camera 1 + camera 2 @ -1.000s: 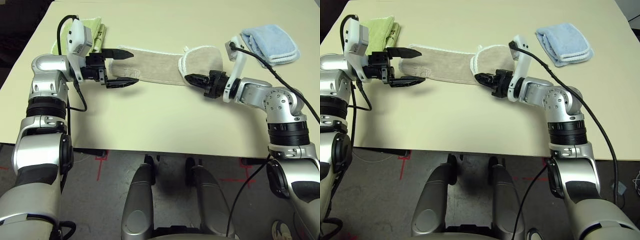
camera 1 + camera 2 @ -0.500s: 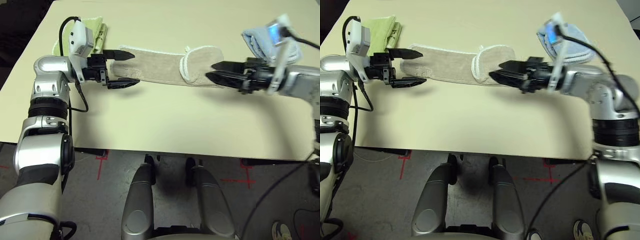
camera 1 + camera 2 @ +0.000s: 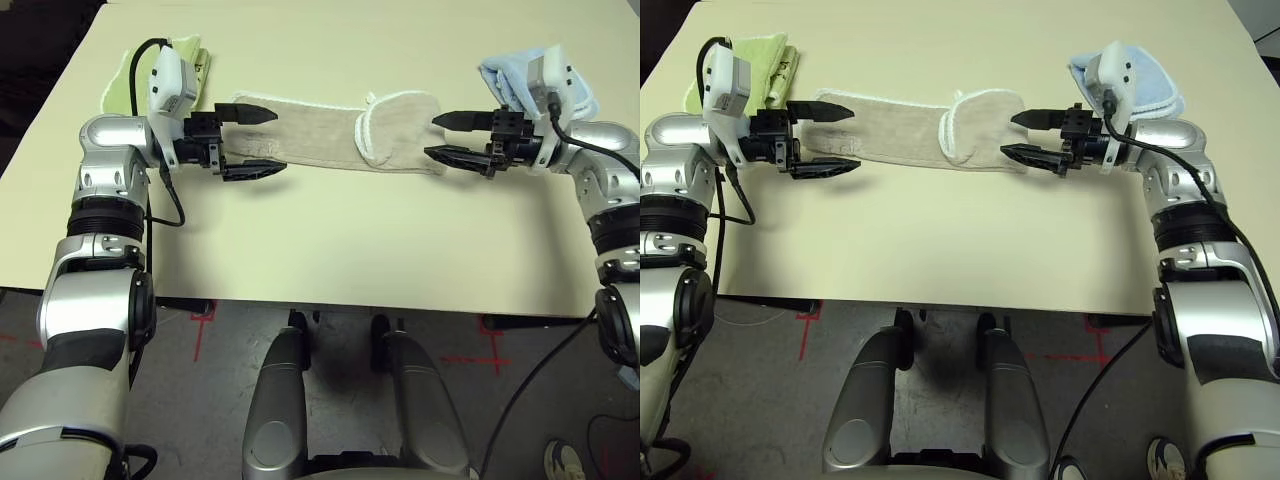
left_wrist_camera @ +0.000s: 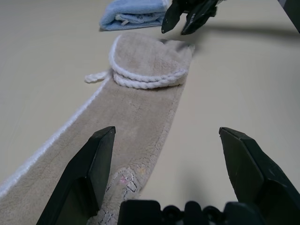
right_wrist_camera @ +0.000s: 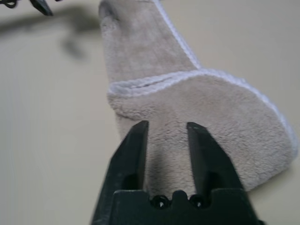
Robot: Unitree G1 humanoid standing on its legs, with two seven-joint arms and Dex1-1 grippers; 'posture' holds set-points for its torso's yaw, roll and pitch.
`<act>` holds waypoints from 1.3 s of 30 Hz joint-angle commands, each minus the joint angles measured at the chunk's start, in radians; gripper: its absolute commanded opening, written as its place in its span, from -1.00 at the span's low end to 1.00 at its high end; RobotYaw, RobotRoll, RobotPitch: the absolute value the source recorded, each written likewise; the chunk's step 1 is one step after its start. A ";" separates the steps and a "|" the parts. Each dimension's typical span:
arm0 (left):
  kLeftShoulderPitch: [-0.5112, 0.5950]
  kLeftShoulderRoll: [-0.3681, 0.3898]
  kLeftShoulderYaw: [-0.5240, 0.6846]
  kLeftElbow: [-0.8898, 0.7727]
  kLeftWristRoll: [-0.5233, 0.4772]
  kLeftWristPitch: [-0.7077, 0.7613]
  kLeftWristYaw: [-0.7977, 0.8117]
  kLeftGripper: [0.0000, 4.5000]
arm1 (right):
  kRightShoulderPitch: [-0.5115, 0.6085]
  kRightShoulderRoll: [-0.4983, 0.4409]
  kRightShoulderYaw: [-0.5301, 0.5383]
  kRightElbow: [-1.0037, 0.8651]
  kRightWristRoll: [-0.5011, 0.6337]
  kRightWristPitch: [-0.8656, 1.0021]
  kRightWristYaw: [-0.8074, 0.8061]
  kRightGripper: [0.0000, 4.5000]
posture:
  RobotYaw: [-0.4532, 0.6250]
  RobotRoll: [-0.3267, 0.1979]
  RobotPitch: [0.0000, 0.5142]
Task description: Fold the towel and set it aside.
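Lying stretched across the counter (image 3: pixel 330 250) between both arms, the towel (image 3: pixel 310 132) is looking soft, light and floppy. Its right end is already lying doubled over, so the thick white-edged ends are offering the best hold. The left tool (image 3: pixel 248 142) is gaping wide at one end, while the right tool (image 3: pixel 452 137) is standing narrowly parted and empty at the other.

A cream desk (image 3: pixel 330 250) carries two folded towels at its far side, well apart. A lime-green towel (image 3: pixel 190 55) lies near the far left corner and a light blue towel (image 4: pixel 133 11) near the far right. Below the desk's near edge a grey floor (image 3: pixel 210 360) shows red tape marks (image 3: pixel 200 320) and a black cable (image 3: pixel 520 385).
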State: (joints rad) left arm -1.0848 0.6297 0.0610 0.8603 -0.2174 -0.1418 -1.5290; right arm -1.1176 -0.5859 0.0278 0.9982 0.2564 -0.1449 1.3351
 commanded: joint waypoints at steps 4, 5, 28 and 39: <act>-0.001 -0.015 0.004 -0.006 -0.029 -0.011 -0.011 1.00 | -0.070 0.044 -0.029 0.154 -0.053 -0.056 -0.033 -0.98 | 0.00 0.25 0.20; -0.004 -0.016 0.003 -0.002 -0.029 -0.015 -0.013 1.00 | -0.078 0.057 -0.030 0.166 -0.060 -0.061 -0.045 -0.98 | 0.00 0.25 0.20; -0.005 -0.020 -0.002 -0.060 -0.040 0.045 0.030 1.00 | -0.053 0.203 -0.014 0.281 -0.246 -0.090 -0.289 -0.98 | 0.10 0.25 0.22; -0.020 -0.037 -0.004 -0.030 -0.032 0.027 0.045 1.00 | -0.152 0.196 -0.156 0.277 -0.167 0.055 -0.433 -0.98 | 0.00 0.25 0.19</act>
State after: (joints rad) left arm -1.0942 0.5976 0.0602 0.8289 -0.2507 -0.1037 -1.4860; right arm -1.2818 -0.3877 -0.1360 1.2551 0.1152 -0.1313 0.9669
